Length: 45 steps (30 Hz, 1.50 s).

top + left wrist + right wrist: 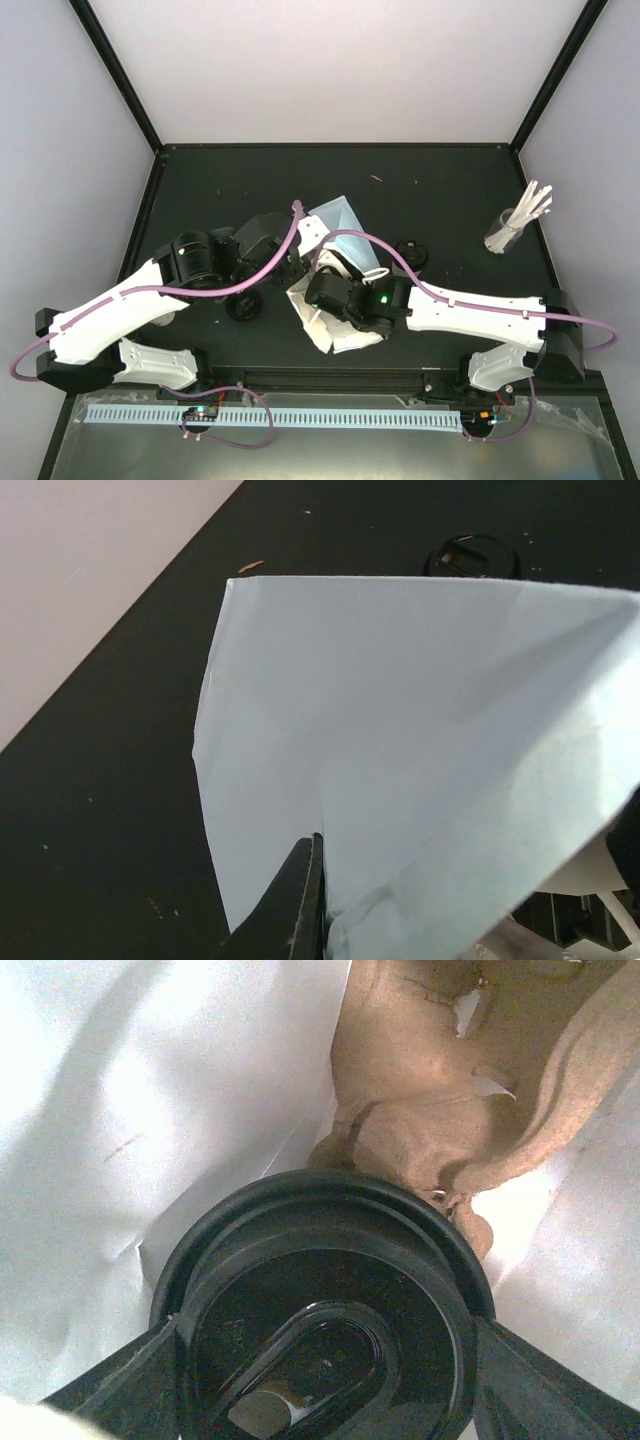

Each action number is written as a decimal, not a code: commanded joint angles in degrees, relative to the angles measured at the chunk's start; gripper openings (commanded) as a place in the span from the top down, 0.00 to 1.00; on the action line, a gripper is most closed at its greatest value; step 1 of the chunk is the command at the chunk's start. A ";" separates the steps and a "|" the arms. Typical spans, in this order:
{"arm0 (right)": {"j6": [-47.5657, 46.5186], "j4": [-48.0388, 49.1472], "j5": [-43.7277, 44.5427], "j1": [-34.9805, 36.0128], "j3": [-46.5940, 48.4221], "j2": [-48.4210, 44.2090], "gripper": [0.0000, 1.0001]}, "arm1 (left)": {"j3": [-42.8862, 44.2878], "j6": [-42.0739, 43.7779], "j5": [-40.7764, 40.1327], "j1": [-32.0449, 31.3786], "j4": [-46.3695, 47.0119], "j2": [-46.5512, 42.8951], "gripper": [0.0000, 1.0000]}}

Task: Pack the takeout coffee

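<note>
In the right wrist view, a cream cup's black round lid (320, 1310) fills the gap between my right gripper (325, 1335) fingers, which press on both of its sides. It hangs inside the white-lined bag, just above the brown pulp carrier (430, 1110) lying deeper in. My left gripper (318, 880) is shut on the wall of the light-blue bag (420, 730), holding it up. From above, both grippers meet at the bag (340, 215) in the table's middle. One more lidded cup stands outside it, to the right (412, 250), and a loose black lid lies to the left (243, 305).
A clear glass of white sticks (512, 228) stands at the back right. The bag's white handle loops by the right arm's forearm (470, 305). Black frame posts rise at both back corners of the dark table (250, 180).
</note>
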 commanded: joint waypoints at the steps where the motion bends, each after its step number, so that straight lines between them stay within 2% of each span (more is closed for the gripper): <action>1: 1.05 -5.68 -2.39 -0.64 1.14 -0.98 0.51 | 2.79 -2.09 5.27 -0.89 1.17 -1.30 0.99; 13: 3.68 -6.82 11.85 -0.30 -0.12 1.08 0.52 | 5.21 -2.02 4.41 -0.94 -3.52 3.42 0.99; 24: -0.85 -1.61 9.97 1.27 -0.97 -3.30 0.53 | 7.05 -1.73 -0.90 -0.82 -6.60 8.00 0.98; 34: 1.25 -6.14 15.44 1.66 -0.42 -0.25 0.53 | 7.61 -1.91 0.22 -0.82 -6.93 7.85 0.99; 45: -2.64 -2.10 16.28 4.21 -1.95 -2.05 0.53 | 7.78 -1.76 0.32 -0.83 -6.75 7.95 0.98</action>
